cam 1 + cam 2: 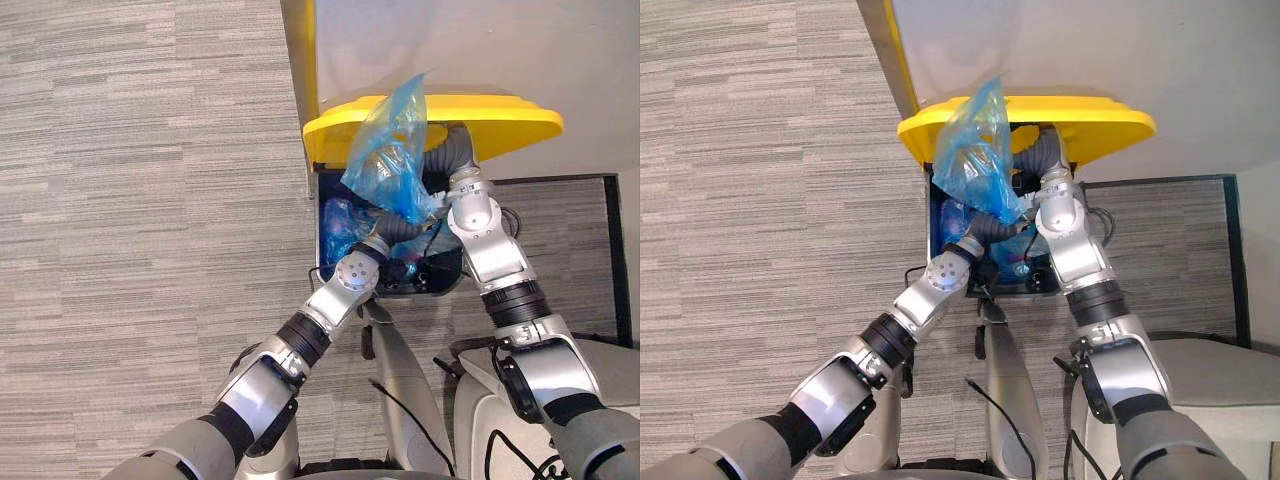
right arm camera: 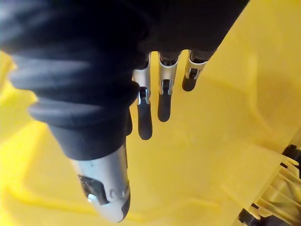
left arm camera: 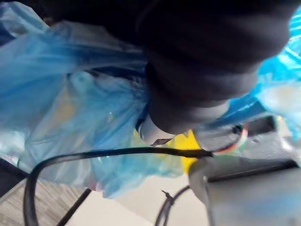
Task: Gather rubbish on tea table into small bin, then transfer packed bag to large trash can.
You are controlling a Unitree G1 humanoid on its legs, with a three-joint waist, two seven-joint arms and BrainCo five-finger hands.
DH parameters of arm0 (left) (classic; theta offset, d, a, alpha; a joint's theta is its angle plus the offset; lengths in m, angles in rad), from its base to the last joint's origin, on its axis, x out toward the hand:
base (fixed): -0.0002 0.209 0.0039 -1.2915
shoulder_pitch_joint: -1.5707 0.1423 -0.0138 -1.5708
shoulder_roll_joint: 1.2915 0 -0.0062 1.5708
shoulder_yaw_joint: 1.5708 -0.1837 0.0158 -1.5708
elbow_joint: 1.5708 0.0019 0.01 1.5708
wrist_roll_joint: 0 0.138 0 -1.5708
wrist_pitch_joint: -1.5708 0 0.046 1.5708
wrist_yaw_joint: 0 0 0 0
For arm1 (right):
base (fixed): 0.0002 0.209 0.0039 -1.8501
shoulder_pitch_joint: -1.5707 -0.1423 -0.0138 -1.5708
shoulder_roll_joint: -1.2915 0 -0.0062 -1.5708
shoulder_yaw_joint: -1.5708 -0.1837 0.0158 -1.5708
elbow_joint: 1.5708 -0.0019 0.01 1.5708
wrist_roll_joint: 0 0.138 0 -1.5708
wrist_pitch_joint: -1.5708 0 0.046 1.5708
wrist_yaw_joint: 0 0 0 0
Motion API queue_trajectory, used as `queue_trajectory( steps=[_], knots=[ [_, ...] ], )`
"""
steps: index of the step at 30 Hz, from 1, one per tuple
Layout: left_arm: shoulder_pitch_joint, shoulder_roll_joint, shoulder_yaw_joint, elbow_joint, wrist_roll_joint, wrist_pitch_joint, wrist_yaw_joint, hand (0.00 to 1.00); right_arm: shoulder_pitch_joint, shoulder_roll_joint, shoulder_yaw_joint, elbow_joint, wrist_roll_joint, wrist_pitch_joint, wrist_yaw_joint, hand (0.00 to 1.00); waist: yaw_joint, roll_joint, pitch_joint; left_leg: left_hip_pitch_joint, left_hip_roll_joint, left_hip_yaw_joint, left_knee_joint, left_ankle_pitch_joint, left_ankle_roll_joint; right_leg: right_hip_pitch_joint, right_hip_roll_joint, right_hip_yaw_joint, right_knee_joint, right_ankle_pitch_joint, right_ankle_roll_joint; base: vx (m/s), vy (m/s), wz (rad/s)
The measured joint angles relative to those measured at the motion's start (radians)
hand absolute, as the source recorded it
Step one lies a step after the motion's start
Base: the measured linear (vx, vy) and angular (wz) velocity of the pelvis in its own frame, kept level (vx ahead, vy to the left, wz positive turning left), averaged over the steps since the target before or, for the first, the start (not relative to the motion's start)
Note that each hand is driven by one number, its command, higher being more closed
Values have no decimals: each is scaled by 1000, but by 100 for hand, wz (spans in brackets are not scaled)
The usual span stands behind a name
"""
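Bag [image 1: 390,160] of translucent blue plastic, crumpled and stuffed, stands up in a peak over the open mouth of the large trash can [image 1: 322,250], just in front of its raised yellow lid [image 1: 510,118]. More blue plastic lies inside the can below it. From my seat, the left hand [image 1: 400,228] reaches across the opening from the lower left, its dark ribbed cover pressed into the base of the bag. The left wrist view shows blue film bunched all around that cover, and I cannot tell whether the hand is clasping the bag. The right arm rises steeply beside it and disappears beneath the lid. There the right hand [image 2: 164,99] has its fingers straight and released, lying against the lid's yellow underside and grasping nothing.
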Motion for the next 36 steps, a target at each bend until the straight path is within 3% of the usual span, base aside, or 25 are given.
queue_trajectory(
  steps=[9,10,28,36],
  knots=[
    [8,26,58,64,67,19,13,100,1,24,1,-34,-2,-7,-1,0,2,0,0,-102,21,26,83,-33,4,-79,18,12,7,14,-6,38,-3,-9],
    [13,27,75,65,77,21,14,0,1,23,1,-51,-4,-7,-2,0,2,0,0,-110,23,27,91,-41,5,-86,20,12,13,14,-6,38,14,-5],
    [54,33,176,99,141,39,13,0,5,-14,15,-163,-58,-14,-1,0,18,10,12,-167,34,26,156,-67,7,-137,26,12,59,7,-10,16,1,-1],
    [132,45,184,55,140,38,10,0,92,-37,38,-220,-60,-16,4,0,24,10,12,-118,34,11,163,-68,6,-82,17,-7,75,-6,-12,17,-4,6]
  ],
)
